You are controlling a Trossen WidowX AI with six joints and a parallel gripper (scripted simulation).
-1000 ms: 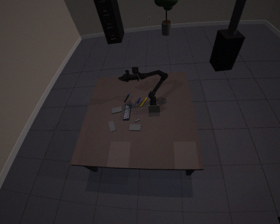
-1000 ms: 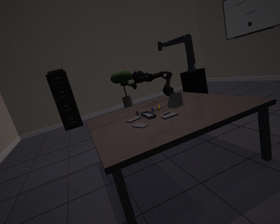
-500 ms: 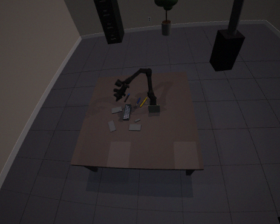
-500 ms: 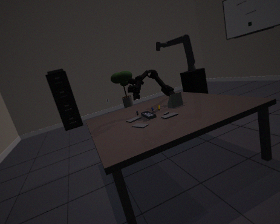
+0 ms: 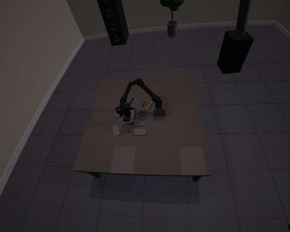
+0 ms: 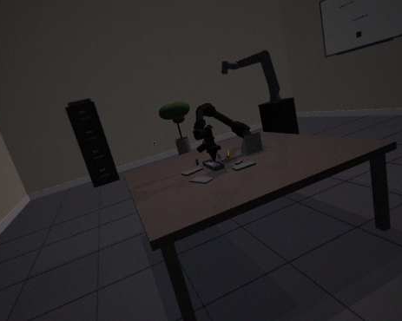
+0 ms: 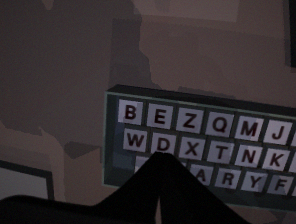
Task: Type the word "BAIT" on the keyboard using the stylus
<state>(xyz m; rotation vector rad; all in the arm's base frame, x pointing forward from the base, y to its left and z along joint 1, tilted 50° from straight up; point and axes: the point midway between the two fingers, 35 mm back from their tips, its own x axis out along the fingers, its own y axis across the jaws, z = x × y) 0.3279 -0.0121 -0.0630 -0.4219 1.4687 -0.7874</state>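
Note:
The keyboard (image 5: 132, 116) (image 6: 214, 165) (image 7: 220, 151) lies on the desk, its letter tiles in a dark tray. In the wrist view, B is at the top left, T in the middle row and A in the bottom row; the right end is cut off and I is not visible. My gripper (image 6: 214, 160) (image 7: 161, 159) is shut, its tips together over the keyboard near D, with nothing seen between them. A dark pen with a blue end (image 5: 132, 101), a blue pen (image 5: 143, 105) and a yellow pencil-like stick (image 5: 149, 105) lie behind; I cannot tell which is the stylus.
Pale flat pads (image 5: 116, 130) (image 5: 139, 131) lie in front of the keyboard, and another is partly under the arm. A small pale piece (image 5: 142, 125) lies beside it. A grey block (image 5: 159, 112) (image 6: 252, 144) stands by the arm's base.

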